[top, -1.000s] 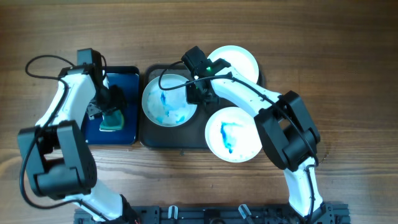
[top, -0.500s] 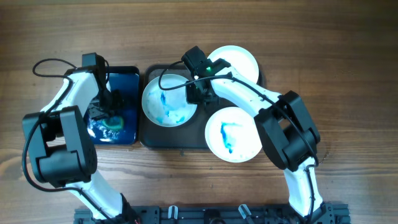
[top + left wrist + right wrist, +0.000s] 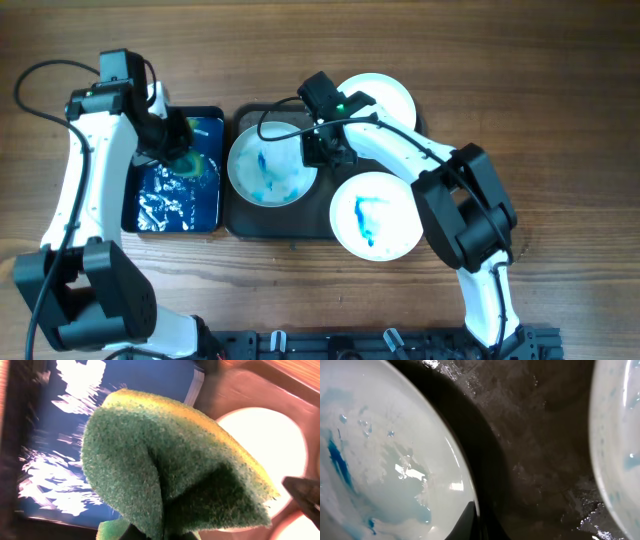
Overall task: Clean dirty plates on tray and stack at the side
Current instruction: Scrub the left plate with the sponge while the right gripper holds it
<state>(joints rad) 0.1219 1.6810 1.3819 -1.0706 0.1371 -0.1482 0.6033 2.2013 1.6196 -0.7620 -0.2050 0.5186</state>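
Observation:
Three white plates lie on the dark tray [image 3: 300, 226]: a blue-smeared plate [image 3: 270, 165] at its left, a clean plate [image 3: 380, 98] at the back right, and a smeared plate [image 3: 375, 215] at the front right. My right gripper [image 3: 322, 152] is shut on the right rim of the left plate [image 3: 385, 460]; one dark finger [image 3: 470, 517] lies on its inner side. My left gripper [image 3: 180, 150] is shut on a folded green and yellow sponge [image 3: 170, 460], held in the air over the small blue-floored tray [image 3: 170, 200].
The small tray's blue floor [image 3: 60, 470] holds water with bright glints. In the right wrist view, wet dark tray floor [image 3: 540, 450] separates the held plate from a second plate's edge [image 3: 620, 435]. Bare wooden table surrounds both trays.
My left gripper has closed on the sponge, lifted it off the small tray's floor and carried it toward the tray's far right corner. The right arm holds still.

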